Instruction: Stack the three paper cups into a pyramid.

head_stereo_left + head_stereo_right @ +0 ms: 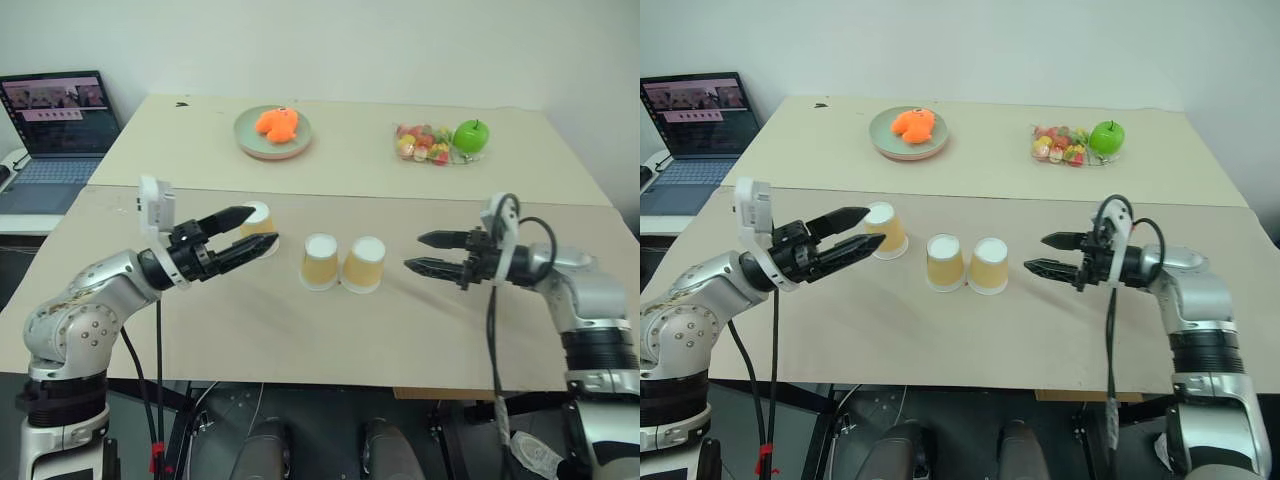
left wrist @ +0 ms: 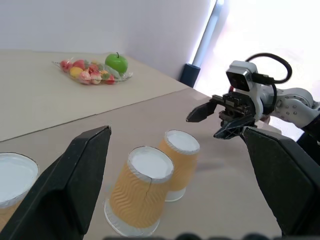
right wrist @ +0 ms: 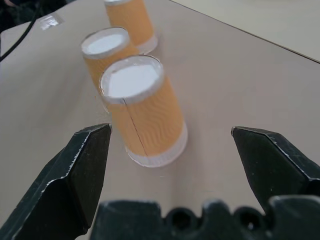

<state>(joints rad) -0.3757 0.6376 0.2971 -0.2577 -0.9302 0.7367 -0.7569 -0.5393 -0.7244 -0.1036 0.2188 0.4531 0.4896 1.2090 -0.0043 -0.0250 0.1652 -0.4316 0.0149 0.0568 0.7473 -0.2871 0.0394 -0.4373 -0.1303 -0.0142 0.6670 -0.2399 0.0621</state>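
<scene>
Three paper cups stand upside down, white bases up, in a row on the near panel of the beige table (image 1: 300, 340); none is stacked on another. The middle cup (image 1: 320, 261) and the right cup (image 1: 364, 264) stand side by side, touching or very nearly so at their lower rims, near the centre of the table. The left cup (image 1: 259, 227) stands apart from that pair, a little farther back. The left gripper (image 1: 247, 233) is held level just at the left cup, its two black fingers spread wide, both overlapping the cup as seen from the head; whether either finger touches the cup cannot be told, and nothing is pinched. In the left wrist view that cup (image 2: 12, 182) sits at the edge, beside one finger rather than squarely between the two. The right gripper (image 1: 426, 252) hangs to the right of the right cup, clear of it, fingers also spread and empty, pointing toward the pair; the right wrist view shows the right cup (image 3: 145, 112) lined up between the open fingers but ahead of them. On the far panel lie a green plate (image 1: 273, 133) holding an orange item (image 1: 277, 123), and a clear bag of small coloured items (image 1: 425, 143) with a green apple (image 1: 471, 134) beside it. An open laptop (image 1: 55, 125) sits on a separate surface to the left.
</scene>
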